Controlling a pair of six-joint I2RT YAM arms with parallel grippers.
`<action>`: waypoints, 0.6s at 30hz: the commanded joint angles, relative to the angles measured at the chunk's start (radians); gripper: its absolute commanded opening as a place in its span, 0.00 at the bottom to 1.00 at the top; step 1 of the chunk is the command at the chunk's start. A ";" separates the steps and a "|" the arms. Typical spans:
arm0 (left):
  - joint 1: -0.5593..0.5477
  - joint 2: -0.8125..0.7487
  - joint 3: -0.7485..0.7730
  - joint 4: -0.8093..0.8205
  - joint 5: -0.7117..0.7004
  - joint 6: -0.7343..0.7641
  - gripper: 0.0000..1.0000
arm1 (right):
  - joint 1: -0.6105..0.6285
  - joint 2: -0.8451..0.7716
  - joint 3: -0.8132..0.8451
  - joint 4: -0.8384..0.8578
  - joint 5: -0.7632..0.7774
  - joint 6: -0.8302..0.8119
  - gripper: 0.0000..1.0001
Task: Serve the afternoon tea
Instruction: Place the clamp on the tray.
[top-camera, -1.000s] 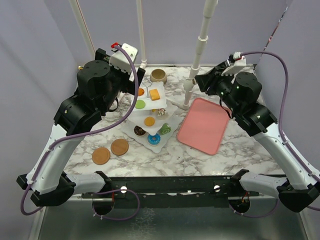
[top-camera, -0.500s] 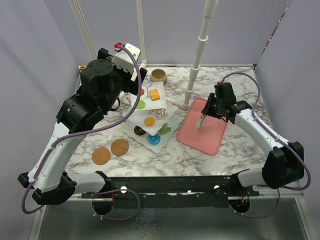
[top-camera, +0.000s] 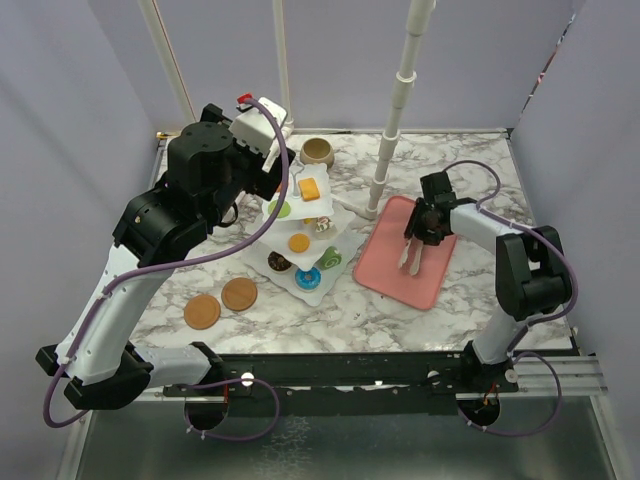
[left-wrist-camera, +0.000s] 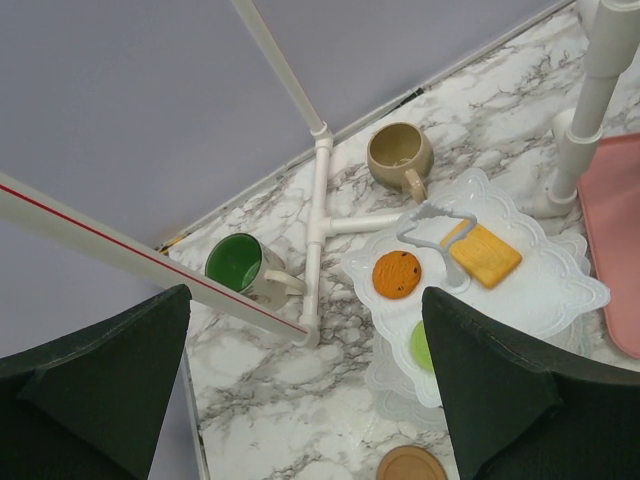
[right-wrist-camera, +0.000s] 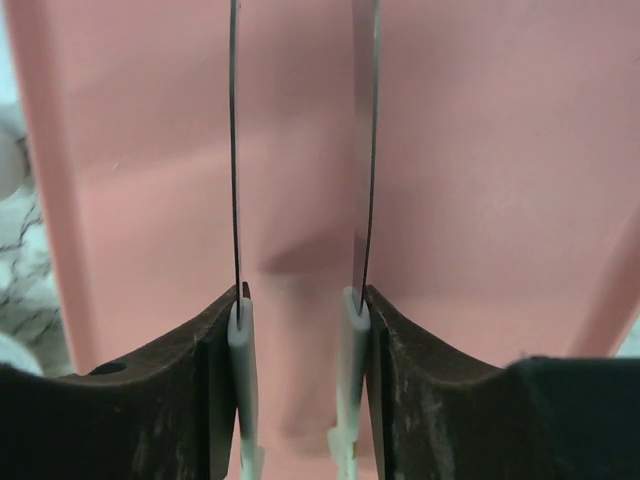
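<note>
Top external: right gripper (top-camera: 424, 225) is clamped on thin shiny metal tongs (top-camera: 411, 254), blades hanging over the flat matte pink tray (top-camera: 385, 262). Right wrist: pads (right-wrist-camera: 243, 335) pressed on both blades. White three-tier stand (left-wrist-camera: 545, 300), with glossy wavy-edged square plates, sits just left of the tray, apart from that claw. It's below the left gripper (left-wrist-camera: 306, 330), jaws wide apart, empty. Green-lined mug (left-wrist-camera: 238, 265) and tan mug (left-wrist-camera: 398, 155) stand on the marble tabletop (top-camera: 330, 310), the green-lined one left of the stand, the tan one behind it.

White plastic stand (left-wrist-camera: 545, 297), matt pink tray (top-camera: 385, 266)
</note>
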 joint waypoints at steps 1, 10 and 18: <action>0.008 -0.014 -0.018 -0.027 0.022 0.014 0.99 | -0.021 0.033 0.064 0.027 0.069 -0.028 0.50; 0.007 -0.024 -0.044 -0.026 0.045 0.020 0.99 | -0.021 -0.010 0.081 -0.026 0.107 -0.058 0.99; 0.007 -0.022 -0.052 -0.027 0.050 0.014 0.99 | 0.018 -0.196 0.067 -0.022 0.128 -0.032 0.90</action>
